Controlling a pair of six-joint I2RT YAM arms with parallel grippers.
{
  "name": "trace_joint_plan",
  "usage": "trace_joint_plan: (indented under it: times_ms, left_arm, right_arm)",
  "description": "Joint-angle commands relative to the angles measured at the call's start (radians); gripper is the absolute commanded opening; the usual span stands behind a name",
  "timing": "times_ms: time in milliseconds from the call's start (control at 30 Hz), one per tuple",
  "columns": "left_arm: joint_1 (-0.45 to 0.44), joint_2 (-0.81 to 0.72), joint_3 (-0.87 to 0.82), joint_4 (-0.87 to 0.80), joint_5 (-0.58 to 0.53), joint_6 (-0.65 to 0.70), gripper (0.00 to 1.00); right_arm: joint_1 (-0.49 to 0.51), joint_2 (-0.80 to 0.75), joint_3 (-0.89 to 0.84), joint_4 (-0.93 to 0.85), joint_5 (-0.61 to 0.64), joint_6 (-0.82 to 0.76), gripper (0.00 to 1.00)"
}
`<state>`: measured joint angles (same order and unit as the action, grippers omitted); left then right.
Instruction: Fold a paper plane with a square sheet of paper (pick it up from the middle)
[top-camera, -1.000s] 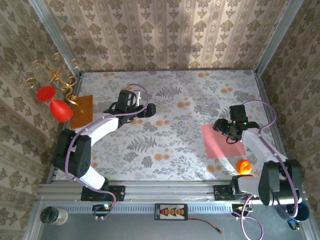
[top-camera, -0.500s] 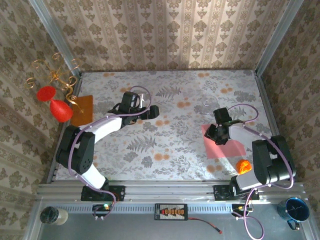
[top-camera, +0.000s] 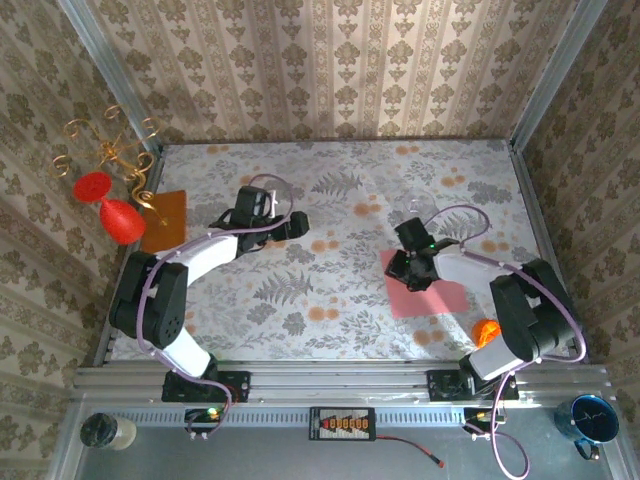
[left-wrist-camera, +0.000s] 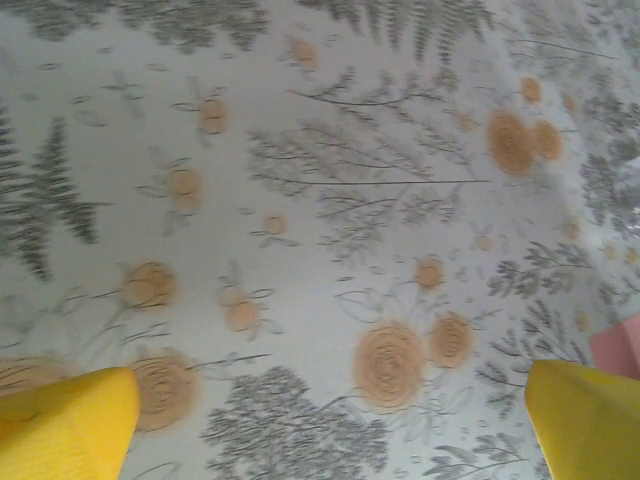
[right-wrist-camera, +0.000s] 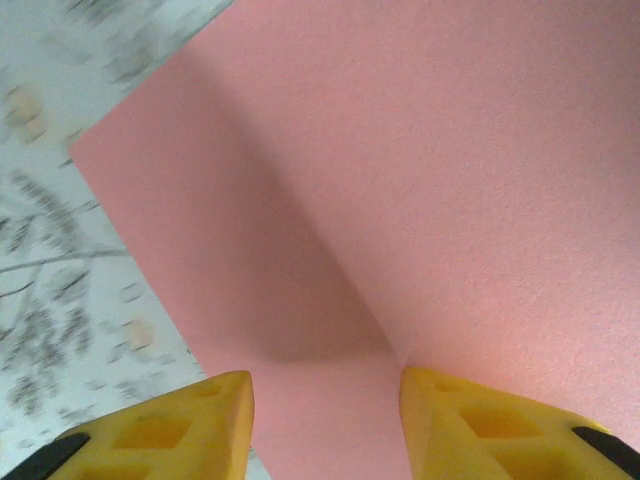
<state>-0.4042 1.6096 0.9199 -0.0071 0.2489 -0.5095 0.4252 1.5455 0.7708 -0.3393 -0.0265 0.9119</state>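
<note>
Reaching arm: the right fingers (top-camera: 413, 271) are down on the square sheet of paper (top-camera: 452, 296), over its left part, so the right arm is clearly the nearer one.
Right fingers state: about half closed. In the right wrist view a soft ridge of paper rises in the gap between them. I cannot tell if it is really pinched or just pushed up.
Sheet position: on the counter (top-camera: 330, 165), in its right half, closer to the near edge than to the far edge, with its sides a little slanted to the counter's edges.
Axis: a square has no long side. The ridge runs away from the fingers across the sheet.
Left fingers (top-camera: 296, 222): fully apart and holding nothing, over bare counter in the left half. The sheet lies well apart to their right.
Surface: a flat flower-patterned cover. I judge that thin paper slides on it easily.
Room: an orange ball (top-camera: 487, 332) sits just beside the sheet's near-right corner. An orange rectangular sheet (top-camera: 165, 222) lies at the left edge, well apart.
Next move: I think the ridge must be caught firmly before any lift.
</note>
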Motion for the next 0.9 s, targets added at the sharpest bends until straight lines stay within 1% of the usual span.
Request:
trace_joint_plan:
  times_ms: [0, 100, 233, 333, 433, 533, 633, 733, 800, 867]
  left_arm:
    - [0.044, -0.051, -0.035, 0.003, -0.013, -0.035, 1.0]
    - [0.077, -0.077, -0.063, -0.003, -0.004, -0.034, 1.0]
    - [0.104, -0.124, -0.09, -0.041, -0.018, -0.012, 1.0]
    - [0.124, -0.158, -0.112, -0.062, -0.022, -0.004, 1.0]
    - [0.142, -0.182, -0.125, -0.076, -0.02, -0.002, 1.0]
    - [0.15, -0.194, -0.126, -0.086, -0.01, 0.003, 1.0]
    - [0.15, -0.188, -0.115, -0.092, 0.013, 0.008, 1.0]
    - [0.141, -0.162, -0.097, -0.09, 0.053, -0.001, 1.0]
    - [0.127, -0.14, -0.082, -0.088, 0.07, -0.008, 1.0]
    - [0.105, -0.119, -0.067, -0.087, 0.073, -0.015, 1.0]
  right_arm:
    - [0.098, 0.07, 0.049, 0.067, 0.017, 0.149, 0.45]
    - [0.173, 0.154, 0.115, 0.118, 0.03, 0.213, 0.44]
    - [0.251, 0.273, 0.253, 0.145, 0.024, 0.256, 0.44]
    - [0.289, 0.352, 0.363, 0.171, 0.007, 0.27, 0.44]
    - [0.303, 0.432, 0.475, 0.195, -0.034, 0.265, 0.44]
    - [0.293, 0.436, 0.519, 0.206, -0.034, 0.234, 0.44]
    - [0.26, 0.358, 0.481, 0.212, 0.002, 0.157, 0.45]
    - [0.2, 0.287, 0.423, 0.174, 0.018, 0.059, 0.51]
    - [0.147, 0.278, 0.407, 0.107, -0.007, -0.002, 0.51]
    - [0.096, 0.284, 0.397, 0.052, -0.058, -0.065, 0.52]
